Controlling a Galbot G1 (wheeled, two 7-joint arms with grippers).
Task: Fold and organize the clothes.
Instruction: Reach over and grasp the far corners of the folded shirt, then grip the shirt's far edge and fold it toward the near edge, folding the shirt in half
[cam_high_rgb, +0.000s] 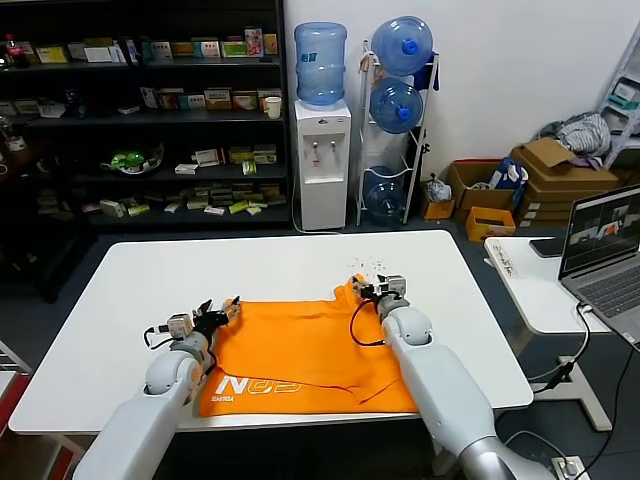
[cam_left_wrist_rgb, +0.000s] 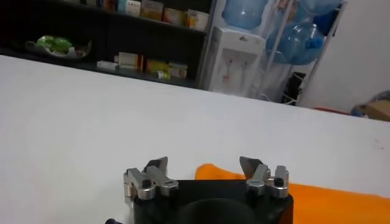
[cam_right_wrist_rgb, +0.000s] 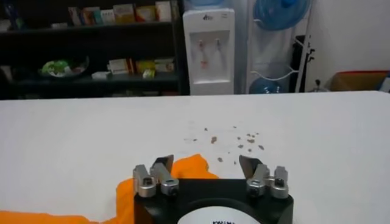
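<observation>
We see a broad white counter (cam_high_rgb: 130, 300) with rounded corners and a smooth, matte top. On its near half lies the orange T-shirt (cam_high_rgb: 300, 350), spread mostly flat as a soft cotton sheet with a few shallow creases; white block lettering (cam_high_rgb: 255, 386) runs along its near edge, and one far corner is bunched up into a small peak by the right arm. A thin dark cable trails over the cloth beside that arm.

In the head view both arms reach forward from the bottom edge, grey rounded shells tapering to the wrists. The left pincer (cam_high_rgb: 222, 312) sits low at the shirt's left far corner, pointing forward and toward the right. The right pincer (cam_high_rgb: 362, 288) sits at the shirt's right far corner, where the fabric is raised.

The wrist views add what the head view is too far off to show. In the left wrist view the left pincer (cam_left_wrist_rgb: 205, 164) stands with its two metal-tipped fingers (cam_left_wrist_rgb: 156, 165) spread apart, and a rounded orange fold of the T-shirt (cam_left_wrist_rgb: 317, 198) shows between and beyond them; nothing is clamped. In the right wrist view the right pincer (cam_right_wrist_rgb: 205, 163) is likewise spread wide, with the peak of the T-shirt (cam_right_wrist_rgb: 189, 165) lying between its fingers (cam_right_wrist_rgb: 163, 165), ungripped as far as we can tell. That view and the head view both show a scatter of small brownish specks (cam_right_wrist_rgb: 234, 140) on the counter (cam_right_wrist_rgb: 73, 140) just past the cloth.
</observation>
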